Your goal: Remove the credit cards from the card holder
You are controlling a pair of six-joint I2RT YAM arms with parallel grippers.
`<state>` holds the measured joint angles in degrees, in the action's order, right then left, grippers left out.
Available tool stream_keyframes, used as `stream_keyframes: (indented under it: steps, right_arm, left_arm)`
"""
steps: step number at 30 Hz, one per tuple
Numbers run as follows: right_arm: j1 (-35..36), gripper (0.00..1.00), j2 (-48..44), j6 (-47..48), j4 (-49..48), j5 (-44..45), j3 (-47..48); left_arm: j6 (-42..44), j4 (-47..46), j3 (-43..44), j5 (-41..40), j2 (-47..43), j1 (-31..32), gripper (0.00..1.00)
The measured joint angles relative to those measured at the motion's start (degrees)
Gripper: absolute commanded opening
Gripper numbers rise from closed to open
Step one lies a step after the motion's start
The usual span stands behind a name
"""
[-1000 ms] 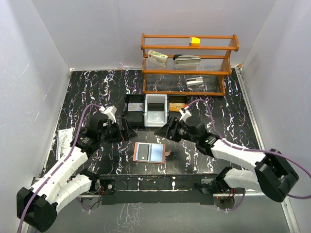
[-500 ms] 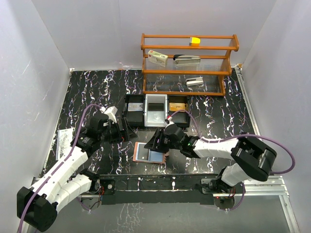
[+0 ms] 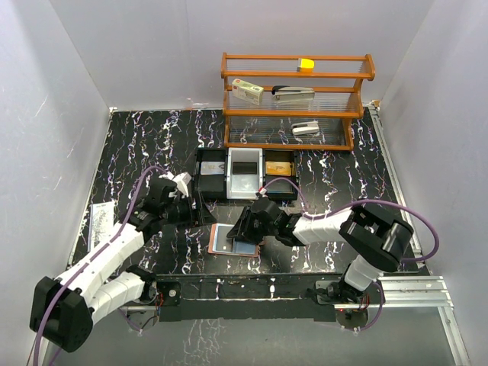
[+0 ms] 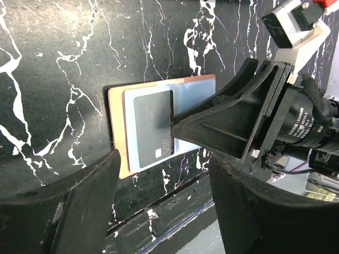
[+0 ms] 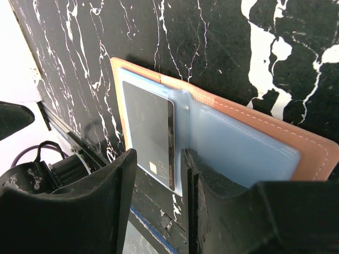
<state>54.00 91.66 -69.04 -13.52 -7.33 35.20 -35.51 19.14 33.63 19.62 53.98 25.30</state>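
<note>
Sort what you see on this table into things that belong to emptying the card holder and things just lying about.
Belongs to the job: card holder, dark card in its pocket, right gripper over it, left gripper nearby.
Just lying about: wooden shelf, stapler, yellow block, white tray, black tray, white packet.
</note>
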Motion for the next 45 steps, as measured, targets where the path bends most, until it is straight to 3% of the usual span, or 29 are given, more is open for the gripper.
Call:
stream_keyframes:
  steps: [5, 19, 35, 42, 45]
  right_arm:
    - [0.00, 0.36, 0.35, -1.11, -0.07, 0.39, 0.00]
    - [0.00, 0.30, 0.31, -3.10, -1.46, 1.01, -1.16]
    - [-0.07, 0.26, 1.07, -3.15, -2.16, 0.55, -1.16]
    - [-0.44, 0.18, 1.66, -3.13, -2.62, -0.33, -1.16]
    - [-0.57, 0.10, 1.81, -3.13, -2.80, -0.72, -1.16]
  left_arm:
    - [0.59, -1.84, -0.33, 2.82, 3.87, 0.00, 0.49]
    - [1.01, -6.93, -3.67, 9.64, 13.75, 0.00, 0.32]
    - [-0.46, -11.50, -4.37, 12.57, 24.04, 0.31, 0.24]
    - [-0.07, -11.43, -4.35, 13.03, 24.87, 0.31, 0.20]
    - [0.04, -11.39, -4.35, 13.09, 24.98, 0.31, 0.19]
